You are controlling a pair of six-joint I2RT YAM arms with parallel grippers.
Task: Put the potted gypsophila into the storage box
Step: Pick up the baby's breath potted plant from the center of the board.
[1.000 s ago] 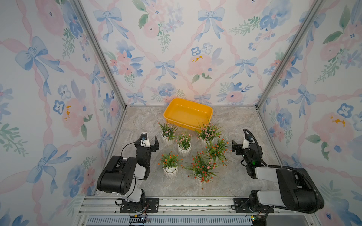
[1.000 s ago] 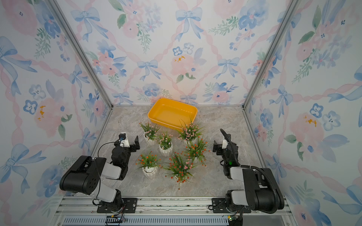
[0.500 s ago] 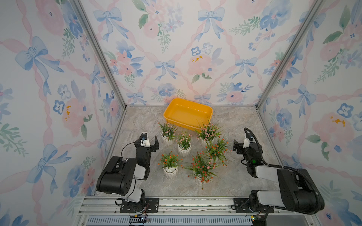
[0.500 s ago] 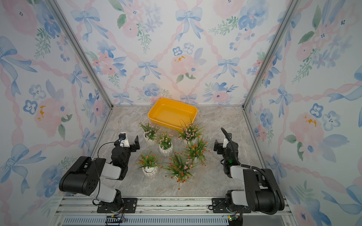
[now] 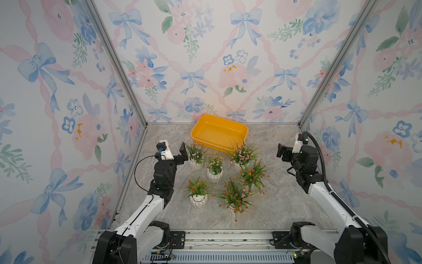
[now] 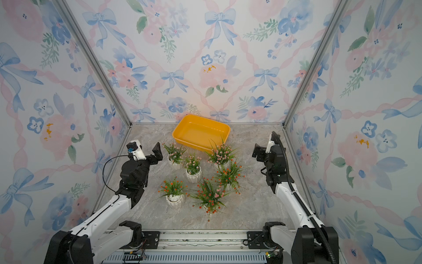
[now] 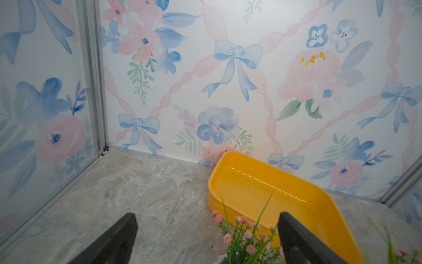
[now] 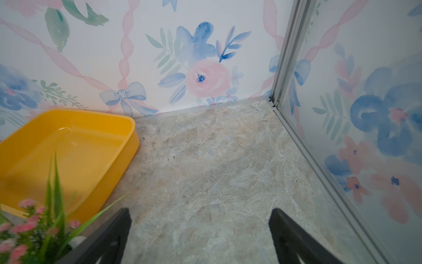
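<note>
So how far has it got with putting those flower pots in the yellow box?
Nothing is done yet: the storage box is empty. Nothing is in hand either: the left arm and right arm both have open, empty jaws. All six potted gypsophila stand on the table, left to move.

beyond my black fingers (image 7: 114, 242): yellow-orange storage box (image 5: 217, 134); potted gypsophila (image 5: 214, 163), green in white ribbed pots (three pink, three orange-red); grey marbled floor (image 5: 274, 201); blue-bow, pink-ribbon walls (image 5: 205, 57).
</note>
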